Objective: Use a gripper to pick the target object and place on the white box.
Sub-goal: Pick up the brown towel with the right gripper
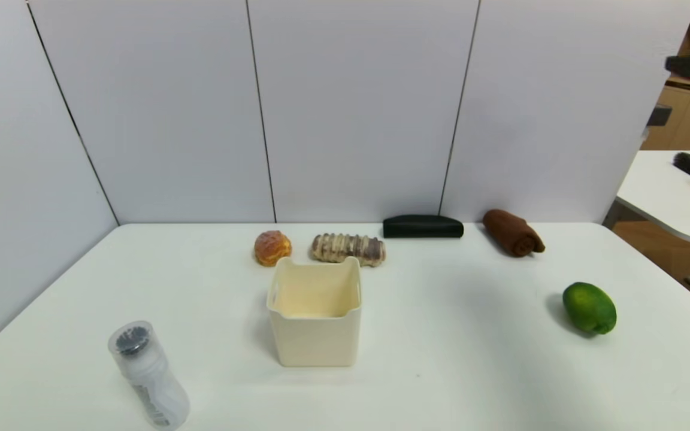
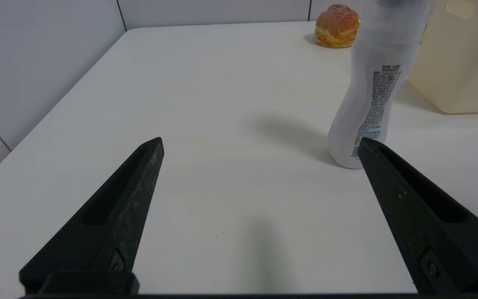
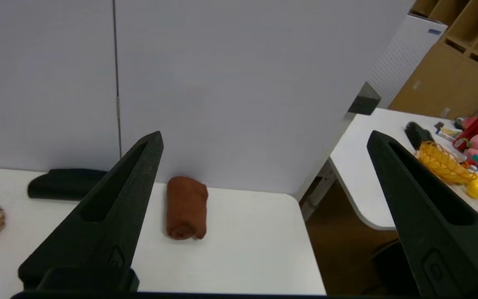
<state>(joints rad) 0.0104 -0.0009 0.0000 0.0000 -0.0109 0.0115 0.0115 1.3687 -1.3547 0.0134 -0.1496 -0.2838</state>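
With your right gripper (image 3: 264, 139) spread wide and empty, the towel (image 1: 513, 232) lies at the table's far right by the black case (image 1: 423, 227), so a loose pinch could unroll it short of the box (image 1: 315, 311).

Towel (image 1: 513, 232) far right of box (image 1: 315, 344), behind lime (image 1: 589, 307), beside case (image 1: 423, 227)

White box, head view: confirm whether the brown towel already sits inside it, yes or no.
No. The white box is empty, and the brown towel lies apart near the back wall by the black case.
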